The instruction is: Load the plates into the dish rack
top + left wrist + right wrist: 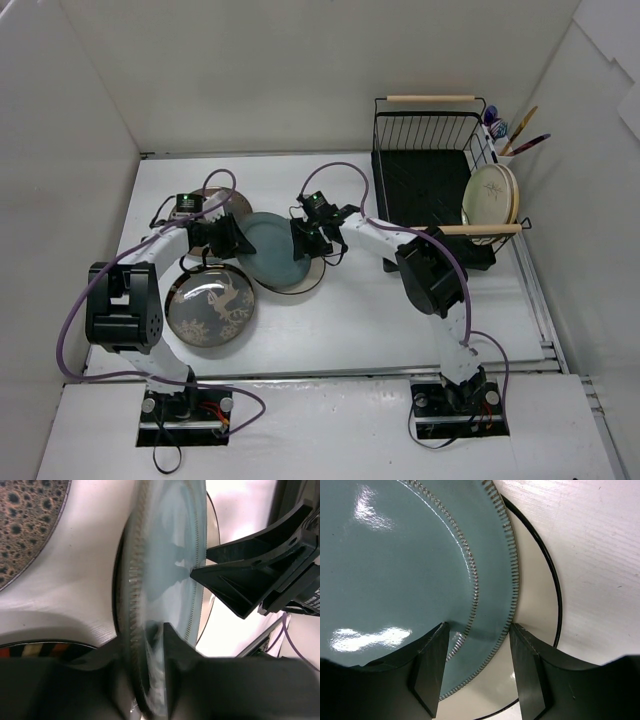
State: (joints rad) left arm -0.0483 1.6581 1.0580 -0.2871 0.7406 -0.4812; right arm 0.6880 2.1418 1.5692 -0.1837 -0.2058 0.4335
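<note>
The teal plate is tilted, its right part resting over a dark-rimmed beige plate. My left gripper is shut on the teal plate's left rim; in the left wrist view the rim runs edge-on between the fingers. My right gripper is open, its jaws straddling the teal plate's right rim above the beige plate. The black dish rack stands at the back right and holds a cream plate. A dark floral plate and a brown plate lie on the table.
A utensil cup with utensils hangs on the rack's right side. White walls close in the table on the left, back and right. The brown speckled plate lies close beside my left gripper. The right gripper's fingers show in the left wrist view.
</note>
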